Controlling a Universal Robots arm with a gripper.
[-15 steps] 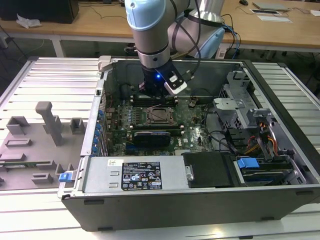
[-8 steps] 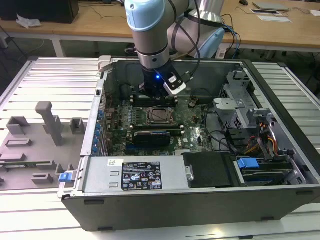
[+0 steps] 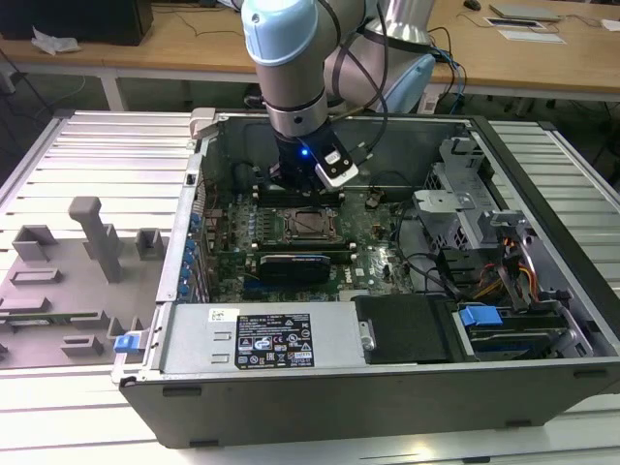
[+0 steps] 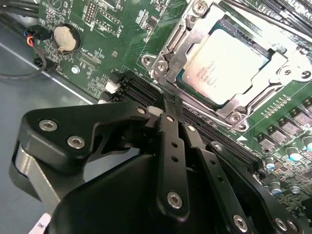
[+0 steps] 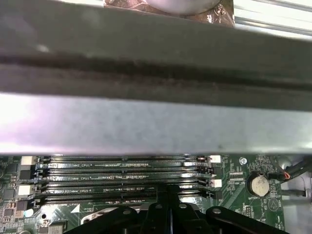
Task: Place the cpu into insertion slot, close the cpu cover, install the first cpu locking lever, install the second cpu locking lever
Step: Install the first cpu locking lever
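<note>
The cpu (image 4: pixel 225 62) already lies flat in the insertion slot (image 4: pixel 192 87), its pale top showing through the window of the cpu cover (image 4: pixel 253 95), which is folded down over it. So seating and closing look done, and the work in hand appears to be the locking levers along the socket's edges; whether either is latched cannot be told.

The hand (image 4: pixel 171 113) hovers just behind the socket, over the long black memory slots (image 5: pixel 126 178) beside it. Its fingers (image 4: pixel 168 141) are clenched together, tips touching, grasping nothing.

In the exterior view the hand (image 3: pixel 302 186) sits low inside the open computer case (image 3: pixel 387 387), which rests on the slatted metal table, with the socket just in front of its tips.

To do this step well, the closed tips should press the lever only, sweeping down and sideways under its hook, without leaning on the cover or scraping the memory slots.
</note>
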